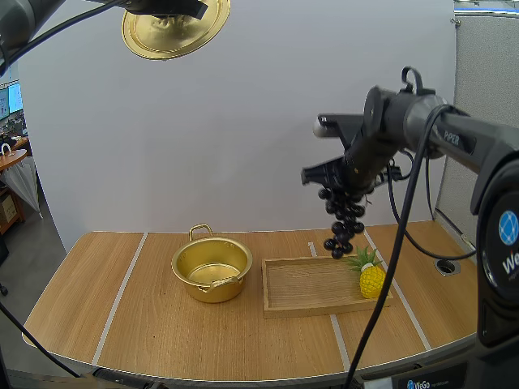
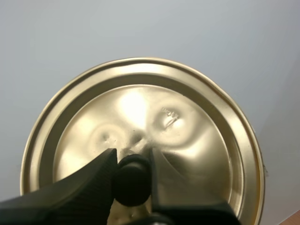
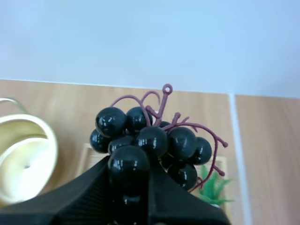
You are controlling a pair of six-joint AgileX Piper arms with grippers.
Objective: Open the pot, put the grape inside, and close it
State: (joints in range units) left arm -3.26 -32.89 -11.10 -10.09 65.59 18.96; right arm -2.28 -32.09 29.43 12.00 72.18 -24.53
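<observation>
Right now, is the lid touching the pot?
Apart. The high view shows the lid held high by the left gripper, far above the open pot standing on the table.

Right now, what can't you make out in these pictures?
- Left wrist view: the black knob of the round gold metal lid is partly covered by the left claw.
- Right wrist view: the right claw hides the lower berries of the dark grape bunch and the body of the small yellow pineapple.
- Right wrist view: the frame edge cuts off the gold metal pot.
</observation>
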